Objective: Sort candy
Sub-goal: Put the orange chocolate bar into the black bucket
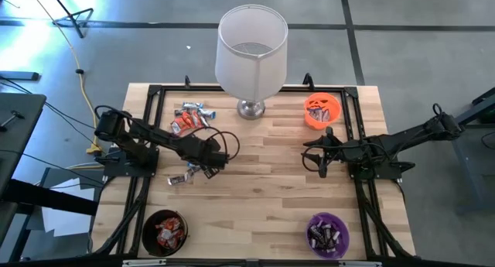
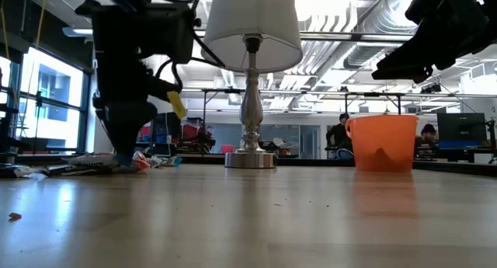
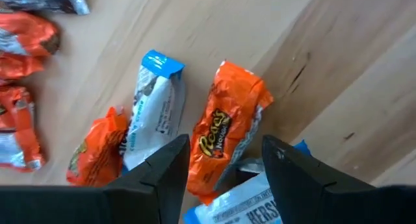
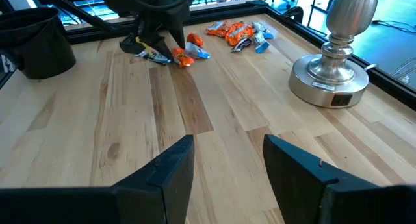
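Jaws, left gripper (image 3: 224, 169): you had them part open, one finger on either side of an orange candy bar (image 3: 224, 136), with no grip on it that the wrist view could confirm. Position: low over the table (image 1: 271, 213), at the small cluster of candy (image 1: 189, 174) near its left-middle.

Jaws, right gripper (image 4: 227, 162): you held them parted and empty, above bare wood on the right half of the table, well apart from any candy.

Candy, loose, beside the left gripper: one blue-white bar (image 3: 153, 104) just beside the orange bar; a second orange piece (image 3: 97, 149) touching the blue-white one; a further blue-white wrapper (image 3: 244, 198) lying partly under the orange bar and the fingers.

Candy, loose, farther pile (image 1: 191, 118): mixed orange and silvery wrappers, lying toward the table's far edge, left of the lamp base (image 1: 250, 108).

Candy, already in bowls: orange-wrapped pieces in the black bowl (image 1: 164, 232) at the near left corner; dark and silvery pieces in the purple bowl (image 1: 328, 234) at the near right. The orange bowl (image 1: 322, 111) stood at the far right; it held silvery wrappers.

Other: a white-shaded lamp (image 1: 250, 50) at the far middle of the table.
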